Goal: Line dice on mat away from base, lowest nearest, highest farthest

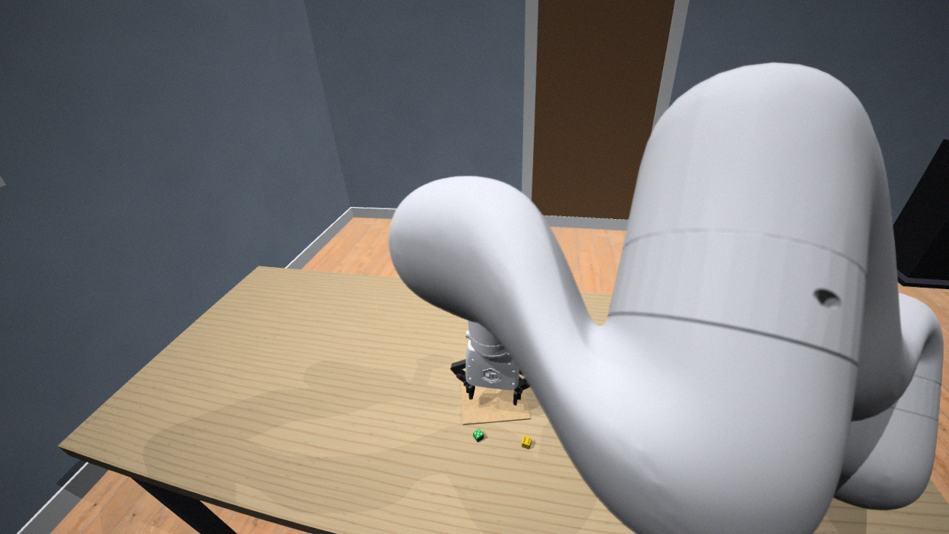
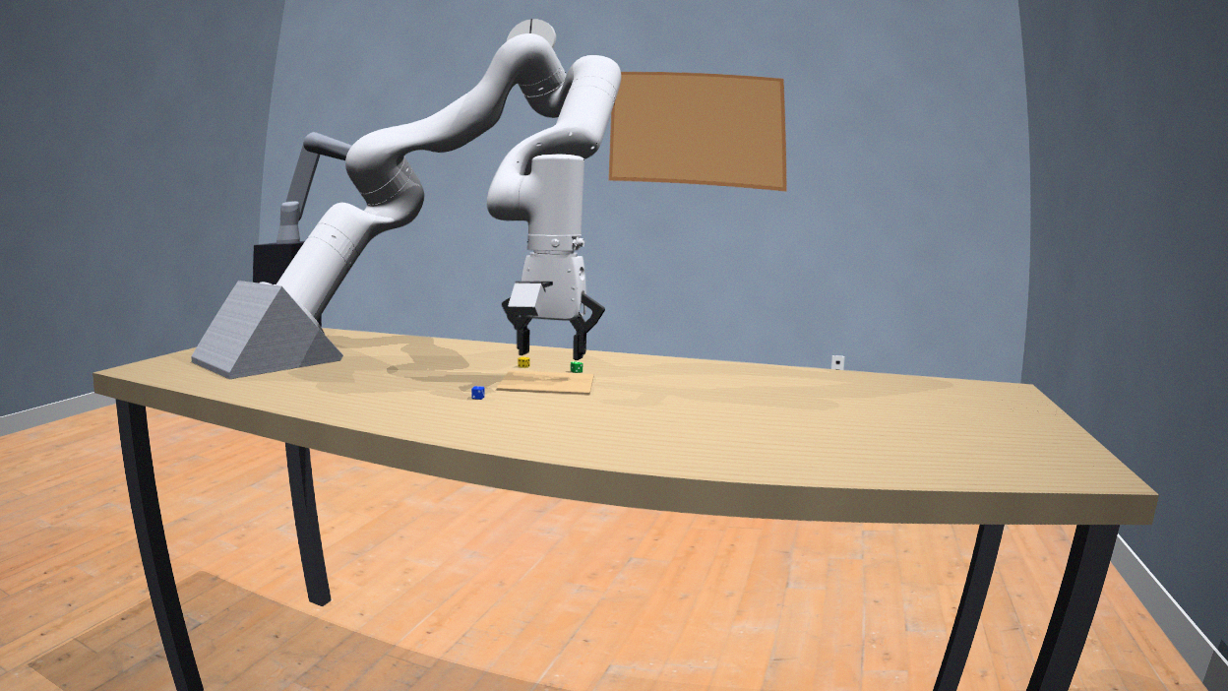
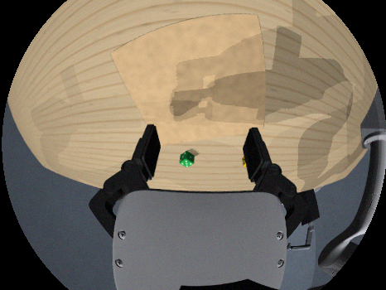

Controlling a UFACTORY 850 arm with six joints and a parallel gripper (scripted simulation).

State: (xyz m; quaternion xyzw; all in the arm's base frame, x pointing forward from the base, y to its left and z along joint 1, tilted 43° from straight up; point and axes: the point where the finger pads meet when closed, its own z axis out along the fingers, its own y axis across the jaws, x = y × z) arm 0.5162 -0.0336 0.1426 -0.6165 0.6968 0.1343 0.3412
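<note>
My gripper (image 1: pixel 493 399) (image 2: pixel 551 357) (image 3: pixel 202 136) is open and empty, pointing down above the table beside and partly over the mat. The tan mat (image 1: pixel 477 417) (image 2: pixel 549 386) (image 3: pixel 145 74) lies flat with no die seen on it. The green die (image 1: pixel 477 434) (image 2: pixel 576 366) (image 3: pixel 186 158) lies on the table just off the mat's edge, with several pips on top; in the wrist view it appears between the fingers, below them. The yellow die (image 1: pixel 526 442) (image 2: pixel 523 362) (image 3: pixel 244 161) lies nearer the base, partly hidden by a finger in the wrist view. The blue die (image 2: pixel 477 393) lies off the mat's opposite side, hidden in the top view.
The robot's wedge-shaped base (image 2: pixel 266 331) stands at the left end of the wooden table (image 1: pixel 265 398) (image 2: pixel 772 438) in the exterior view. The arm (image 1: pixel 730 385) covers much of the table in the top view. Arm shadows fall across the mat.
</note>
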